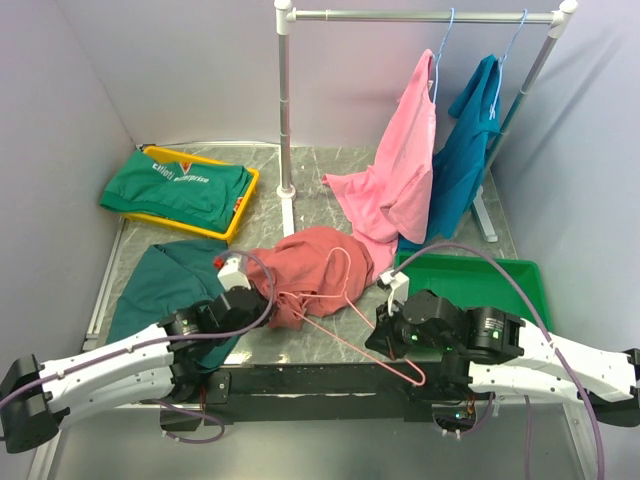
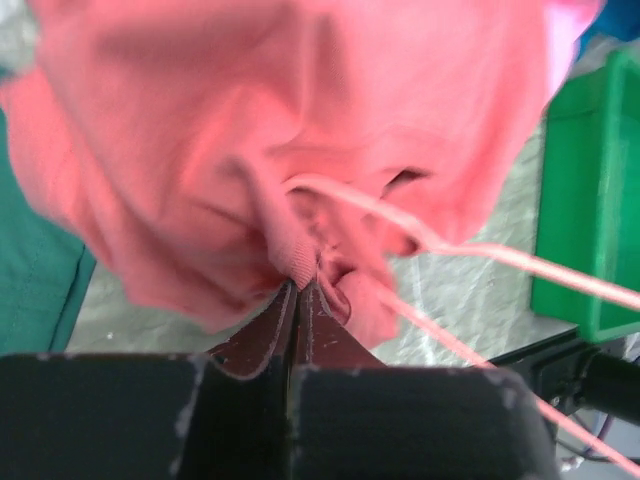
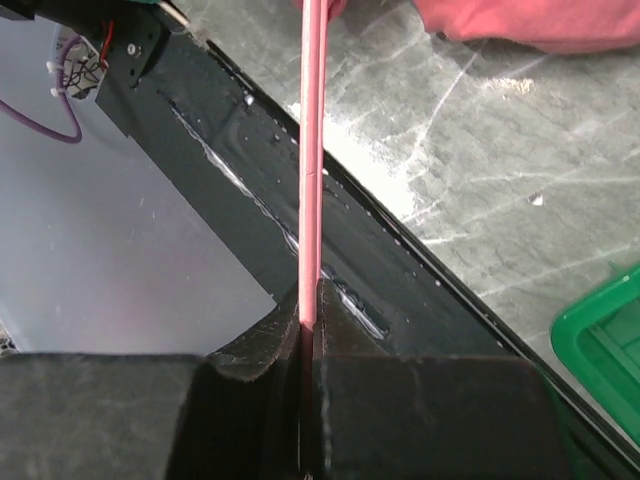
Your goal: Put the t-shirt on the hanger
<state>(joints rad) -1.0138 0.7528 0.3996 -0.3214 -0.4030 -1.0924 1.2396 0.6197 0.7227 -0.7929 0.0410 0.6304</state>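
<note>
The t-shirt (image 1: 300, 262) lies bunched at the centre of the overhead frame, on the table (image 1: 330, 195) just below the rack's post (image 1: 285, 110). The left gripper (image 2: 301, 288) has its jaws pressed together on a fold at the shirt's near edge, with cloth pinched between the tips. The right gripper (image 3: 308, 305), at lower right of centre, is clamped on the hanger (image 3: 312, 150), whose wire runs straight up its wrist view from between the fingers. The hanger's hook end rests on the t-shirt.

A green bin (image 1: 500, 275) sits at the right. A pink shirt (image 1: 400, 170) and a blue shirt (image 1: 465, 160) hang at upper right. A dark green cloth (image 1: 165, 285) lies at the left, touching the t-shirt.
</note>
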